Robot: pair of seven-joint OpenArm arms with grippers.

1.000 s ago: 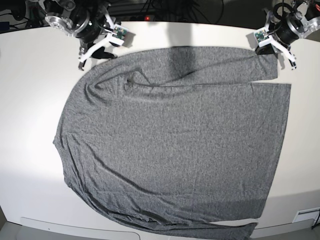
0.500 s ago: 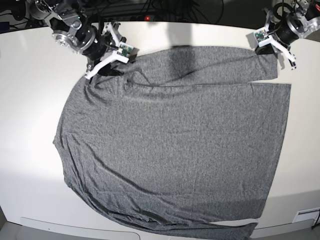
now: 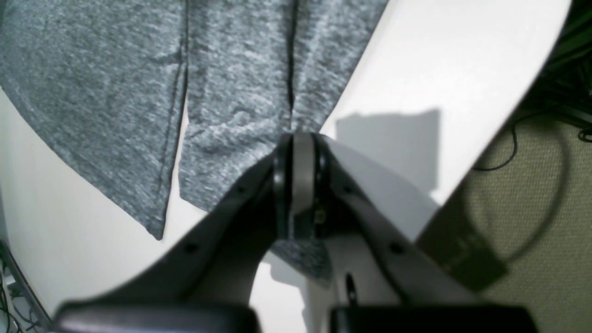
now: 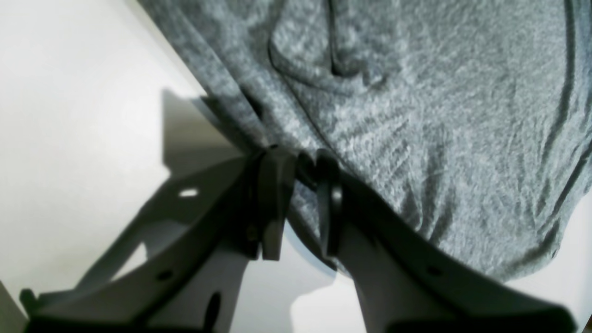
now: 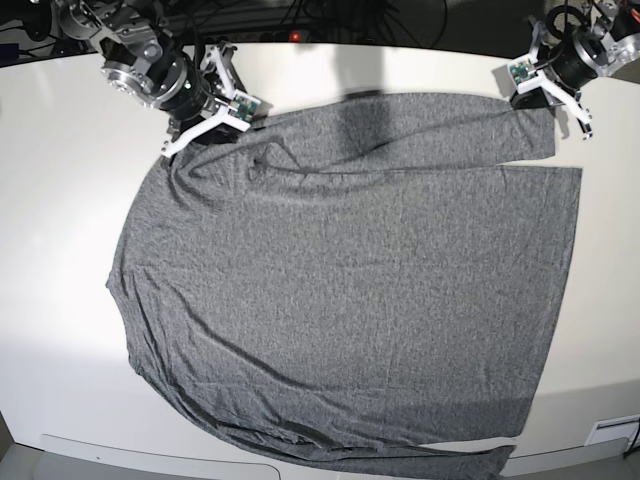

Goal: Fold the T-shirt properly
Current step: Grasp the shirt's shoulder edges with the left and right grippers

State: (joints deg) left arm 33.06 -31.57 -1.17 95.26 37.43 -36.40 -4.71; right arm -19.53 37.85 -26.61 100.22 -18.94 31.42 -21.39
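Observation:
The grey T-shirt (image 5: 350,280) lies spread flat over the white table (image 5: 60,250), with one long sleeve folded across its far edge. My left gripper (image 5: 535,100) is at the far right, at the end of that sleeve. In the left wrist view it (image 3: 298,143) is shut, with the sleeve's edge (image 3: 240,92) pinched at its tips. My right gripper (image 5: 205,135) is at the shirt's far left corner. In the right wrist view it (image 4: 303,180) stands narrowly open, its jaws astride a fold at the edge of the fabric (image 4: 439,115).
The table's far edge runs just behind both grippers, with dark cables (image 5: 300,20) beyond it. Carpeted floor (image 3: 532,208) shows past the edge by my left gripper. The shirt's other sleeve lies along the front edge, by a white fitting (image 5: 610,432).
My right gripper has moved from the bare table onto the shirt's far left corner and now straddles the fabric edge. My left gripper has stayed at the sleeve end.

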